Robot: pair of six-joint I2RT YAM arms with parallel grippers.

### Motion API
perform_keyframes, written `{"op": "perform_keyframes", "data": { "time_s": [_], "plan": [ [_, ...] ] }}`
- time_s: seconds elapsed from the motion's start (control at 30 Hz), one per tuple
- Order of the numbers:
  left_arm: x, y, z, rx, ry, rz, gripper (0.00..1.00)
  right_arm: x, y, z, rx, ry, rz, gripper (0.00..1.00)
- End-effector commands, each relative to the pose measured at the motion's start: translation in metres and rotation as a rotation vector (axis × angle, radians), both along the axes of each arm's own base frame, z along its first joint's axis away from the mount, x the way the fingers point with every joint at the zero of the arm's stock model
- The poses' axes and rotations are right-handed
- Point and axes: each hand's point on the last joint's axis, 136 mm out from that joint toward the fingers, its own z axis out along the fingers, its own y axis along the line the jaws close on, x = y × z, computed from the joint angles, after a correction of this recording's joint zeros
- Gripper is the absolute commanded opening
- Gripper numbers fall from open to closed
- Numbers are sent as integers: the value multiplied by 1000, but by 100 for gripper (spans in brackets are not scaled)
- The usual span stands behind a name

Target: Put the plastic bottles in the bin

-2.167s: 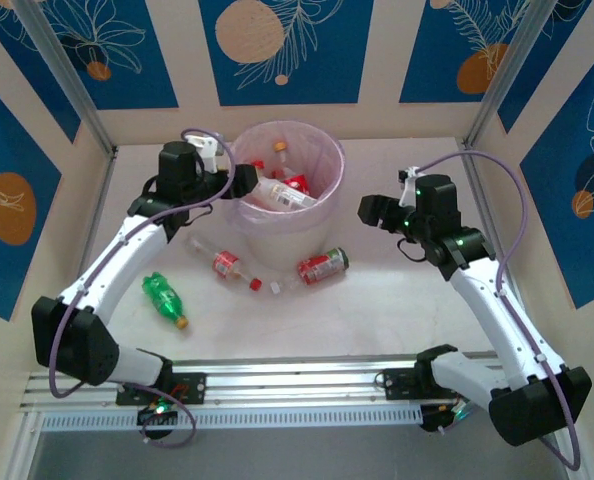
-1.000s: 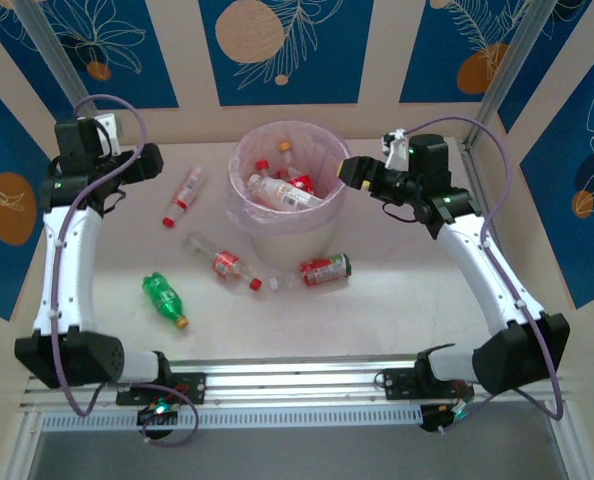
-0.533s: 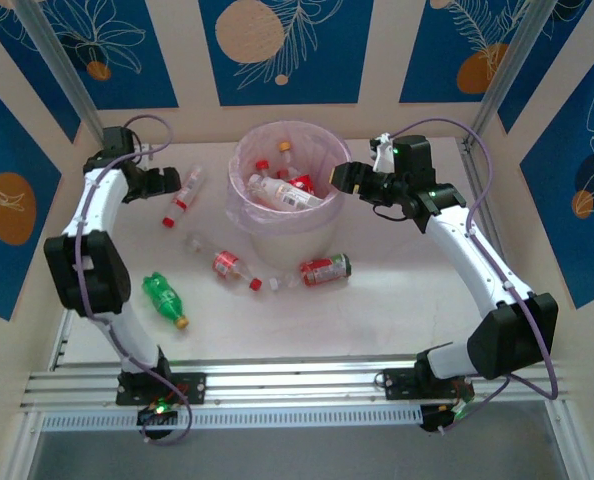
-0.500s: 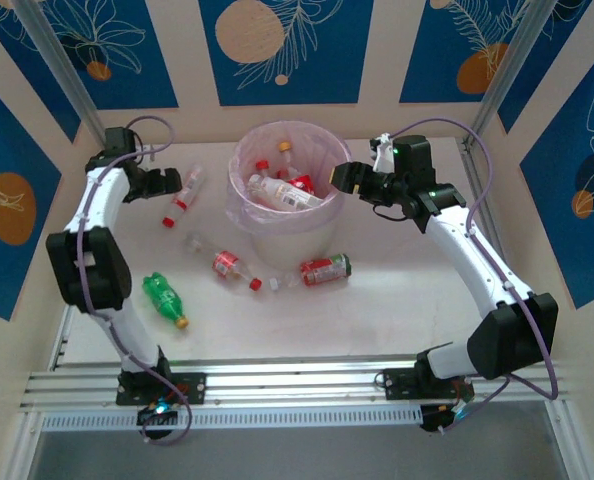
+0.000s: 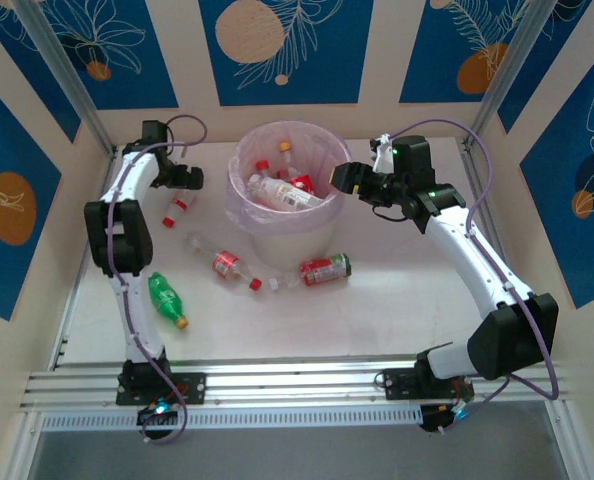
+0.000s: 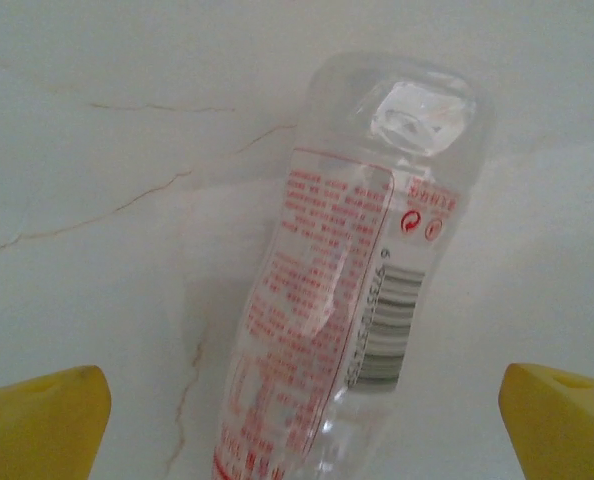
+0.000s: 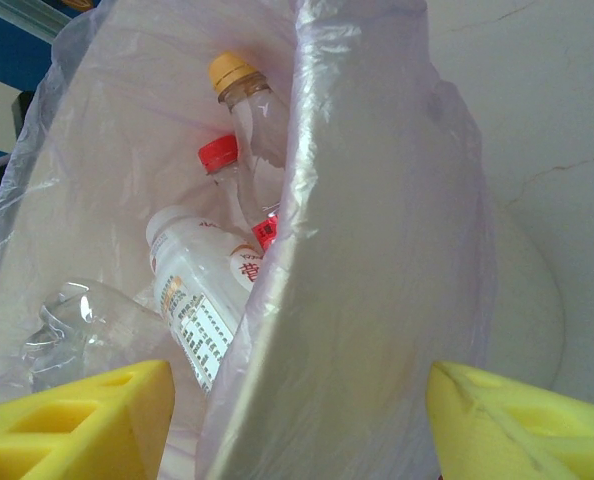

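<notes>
a clear bottle (image 6: 367, 270) with tiny red print and a barcode lies on the counter (image 6: 97, 150) between the left end effector's (image 6: 307, 400) wide-apart fingers. the right end effector (image 7: 297, 400), fingers apart, is at the bin's (image 7: 377, 250) bagged rim, with a pale-labelled bottle (image 7: 202, 300) inside.

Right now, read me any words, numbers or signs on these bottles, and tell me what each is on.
Clear bottle: red print, barcode and two round red signs, all too blurred to read.
Pale-labelled bottle in the bin: print too small to read.
Red-labelled bottle beside the bin: too small.
</notes>
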Motion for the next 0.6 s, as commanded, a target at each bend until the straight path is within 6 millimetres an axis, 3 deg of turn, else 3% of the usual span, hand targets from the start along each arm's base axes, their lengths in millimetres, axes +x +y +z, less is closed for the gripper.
{"op": "perform_keyframes", "data": {
  "time_s": [0.0, 0.13, 0.4, 0.57],
  "plan": [
    [-5, 2, -24, 41, 84, -2, 97, -8, 0, 8, -1, 0, -4, 68],
    [-7, -3, -38, 51, 109, 1, 88, -8, 0, 7, 0, 6, -5, 68],
    [-12, -5, -50, 70, 120, 21, 57, -10, 0, 3, -12, 14, -12, 68],
    [-14, -5, -47, 68, 112, 45, 52, -11, 1, 4, -22, 11, -8, 68]
  ]
}}
